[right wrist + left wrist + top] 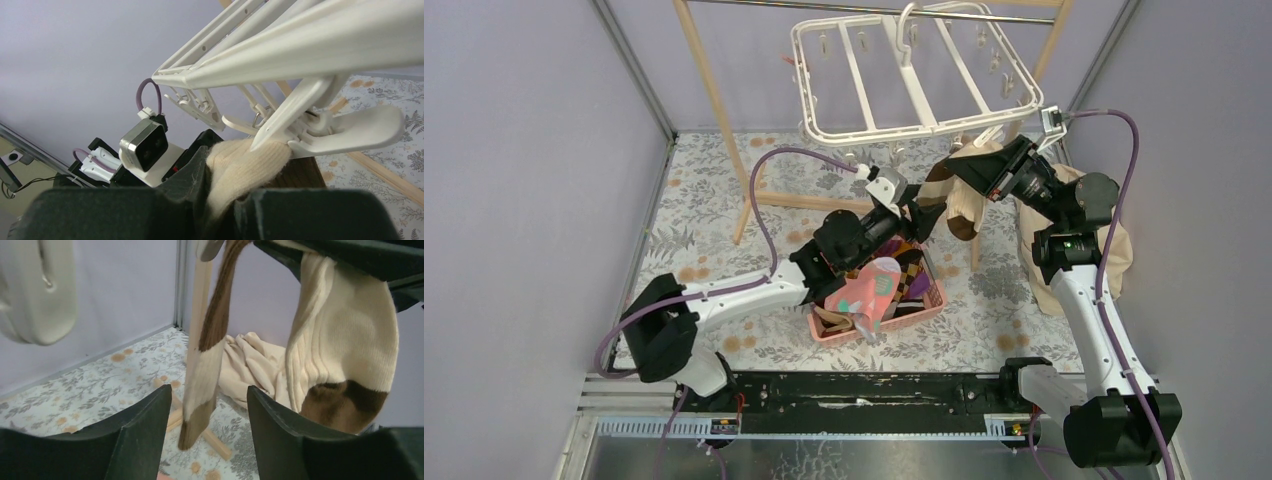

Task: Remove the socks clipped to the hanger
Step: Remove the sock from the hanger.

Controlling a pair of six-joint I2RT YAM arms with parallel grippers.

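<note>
The white hanger (914, 75) hangs at the far side of the table, on the rail of a wooden frame (714, 110). Two socks hang below its near right corner.

The right gripper (225, 192) is up under that corner. Its fingers are pressed tight on a cream sock (247, 167) with a brown heel. A white clip (325, 130) on the hanger bites the top of this sock.

Just left of it hangs a brown and cream sock (205, 355). The left gripper (209, 390) has its fingers (135, 432) spread wide, one on each side of that sock. They look apart from it, but the view is too close to be sure.

Near the arms sits a pink basket (914, 315) with more socks (874, 290) in it. A beige cloth (1124, 250) lies by the right wall.
</note>
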